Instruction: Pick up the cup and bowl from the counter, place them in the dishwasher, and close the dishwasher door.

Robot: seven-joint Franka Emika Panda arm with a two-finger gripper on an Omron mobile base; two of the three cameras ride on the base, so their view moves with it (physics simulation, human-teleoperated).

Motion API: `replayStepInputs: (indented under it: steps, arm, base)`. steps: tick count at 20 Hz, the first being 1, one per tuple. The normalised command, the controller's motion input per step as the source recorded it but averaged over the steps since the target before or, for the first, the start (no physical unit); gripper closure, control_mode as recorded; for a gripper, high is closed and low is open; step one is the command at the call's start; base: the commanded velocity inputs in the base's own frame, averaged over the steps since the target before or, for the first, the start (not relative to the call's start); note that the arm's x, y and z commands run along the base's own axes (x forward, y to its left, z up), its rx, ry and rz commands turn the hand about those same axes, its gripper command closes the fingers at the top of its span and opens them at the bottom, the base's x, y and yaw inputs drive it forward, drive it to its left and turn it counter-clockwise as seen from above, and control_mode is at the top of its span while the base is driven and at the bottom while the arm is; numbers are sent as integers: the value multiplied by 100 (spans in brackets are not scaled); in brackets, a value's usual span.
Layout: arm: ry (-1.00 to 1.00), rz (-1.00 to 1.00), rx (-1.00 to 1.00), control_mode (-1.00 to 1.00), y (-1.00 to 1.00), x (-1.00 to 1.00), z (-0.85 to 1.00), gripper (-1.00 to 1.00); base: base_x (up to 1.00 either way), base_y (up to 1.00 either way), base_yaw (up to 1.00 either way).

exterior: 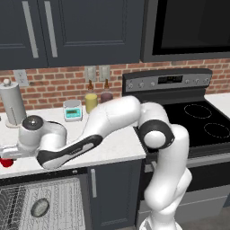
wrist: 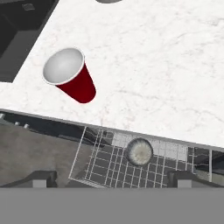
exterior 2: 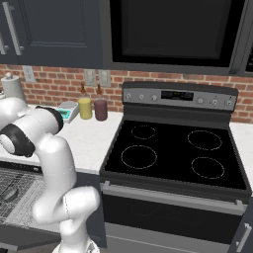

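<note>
The white bench (wrist: 166, 65) holds the red cup (wrist: 70, 74), standing up, near its front edge.

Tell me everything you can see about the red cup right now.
The cup is a small tapered plastic tumbler, bright red outside with a white inside and rim. It stands upright and looks empty on the white marbled counter, near the front edge above the open dishwasher. Nothing else touches it. The open gripper hangs above, off to one side, not around it. In the left base view a sliver of it peeks out beneath the arm.
</note>
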Motion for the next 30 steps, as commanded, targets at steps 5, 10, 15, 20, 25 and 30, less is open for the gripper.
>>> replayStepInputs:
  steps: [5,10,15,20,25,30]
  arm:
    - [19,0,3,-100,0,59,29,-100]
    - [29,0,0,-100,8,53,22,-100]
    - [6,0,0,-100,20,2,0,-100]
    - [5,0,0,-100,14,19,0,-100]
    - [10,0,0,-100,23,41,0,-100]
    - [6,0,0,-100,26,15,0,-100]
  base:
    - [0,0,0]
    - [0,0,0]
    - [0,0,0]
    - [0,0,0]
    - [0,0,0]
    - [0,0,0]
